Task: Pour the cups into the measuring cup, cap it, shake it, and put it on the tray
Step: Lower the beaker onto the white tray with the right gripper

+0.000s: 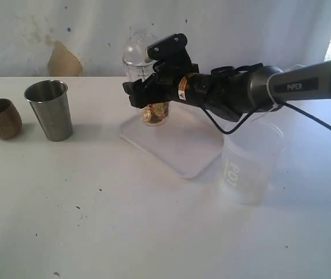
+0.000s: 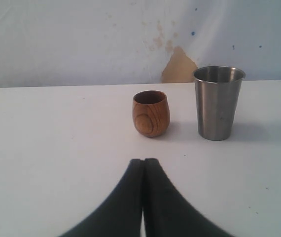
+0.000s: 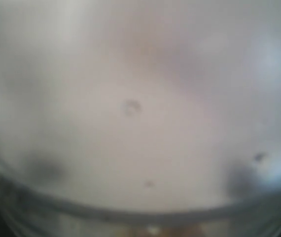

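The clear measuring cup (image 1: 154, 114) is held in the air over the white tray (image 1: 194, 152), with golden contents at its bottom and a clear domed cap (image 1: 136, 47) on top. My right gripper (image 1: 143, 93) reaches in from the right, its jaws closed round the cup's middle. In the right wrist view the cup's wall (image 3: 130, 123) fills the picture as a blur. The steel tumbler (image 1: 49, 109) (image 2: 218, 102) and the wooden cup (image 1: 1, 118) (image 2: 151, 113) stand upright at the far left. My left gripper (image 2: 144, 160) is shut and empty, a short way in front of the wooden cup.
A wider frosted plastic tub with lettering (image 1: 249, 165) stands beside the tray's right corner, under the right arm. A white wall with a brown patch (image 1: 64, 60) rises behind the table. A cable hangs from the right arm.
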### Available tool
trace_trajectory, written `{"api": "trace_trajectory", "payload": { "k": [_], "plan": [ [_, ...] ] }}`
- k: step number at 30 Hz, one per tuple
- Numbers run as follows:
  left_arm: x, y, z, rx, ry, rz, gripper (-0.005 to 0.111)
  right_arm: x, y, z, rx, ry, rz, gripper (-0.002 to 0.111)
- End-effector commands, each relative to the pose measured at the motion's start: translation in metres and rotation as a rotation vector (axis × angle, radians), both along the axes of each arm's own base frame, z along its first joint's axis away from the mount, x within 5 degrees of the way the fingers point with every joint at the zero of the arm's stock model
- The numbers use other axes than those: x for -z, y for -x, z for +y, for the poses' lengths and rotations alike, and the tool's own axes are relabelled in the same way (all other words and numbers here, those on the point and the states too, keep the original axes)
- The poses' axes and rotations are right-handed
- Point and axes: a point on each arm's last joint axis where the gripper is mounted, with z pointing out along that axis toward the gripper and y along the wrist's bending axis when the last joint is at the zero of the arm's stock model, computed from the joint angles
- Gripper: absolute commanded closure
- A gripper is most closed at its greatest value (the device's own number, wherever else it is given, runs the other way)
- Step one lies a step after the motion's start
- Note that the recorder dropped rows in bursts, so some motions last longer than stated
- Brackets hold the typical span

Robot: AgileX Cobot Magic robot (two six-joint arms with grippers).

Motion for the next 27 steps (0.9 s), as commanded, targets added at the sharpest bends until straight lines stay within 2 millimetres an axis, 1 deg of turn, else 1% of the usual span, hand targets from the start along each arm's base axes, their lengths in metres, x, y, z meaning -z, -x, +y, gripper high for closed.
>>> {"api": "trace_trajectory", "payload": {
  "k": [1,2,6,8,10,12,14,21,27],
  "plan": [
    [0.001,0.0,0.0,0.002,0.009,-0.001,0.107,-0.01,-0.01,-0.015,0.048,-0.038,-0.04,0.108],
    [0.001,0.0,0.0,0.002,0.009,-0.001,0.107,-0.007,-0.011,-0.017,0.055,-0.046,-0.03,0.108],
    [0.001,0.0,0.0,0.002,0.009,-0.001,0.107,0.006,-0.012,-0.016,0.061,-0.088,0.017,0.108],
    [0.001,0.0,0.0,0.002,0.009,-0.001,0.107,0.011,-0.012,-0.014,0.042,-0.116,0.014,0.108],
    [0.001,0.0,0.0,0.002,0.009,-0.001,0.107,0.011,-0.012,-0.011,0.016,-0.149,-0.01,0.108],
    [0.001,0.0,0.0,0.002,0.009,-0.001,0.107,0.006,-0.011,-0.008,-0.024,-0.196,-0.057,0.108],
    [0.001,0.0,0.0,0.002,0.009,-0.001,0.107,0.005,-0.011,-0.008,-0.029,-0.208,-0.067,0.108],
    [0.001,0.0,0.0,0.002,0.009,-0.001,0.107,0.013,-0.014,-0.017,0.032,-0.14,-0.006,0.108],
    [0.001,0.0,0.0,0.002,0.009,-0.001,0.107,0.009,-0.014,-0.015,-0.001,-0.139,-0.054,0.108]
  ]
}}
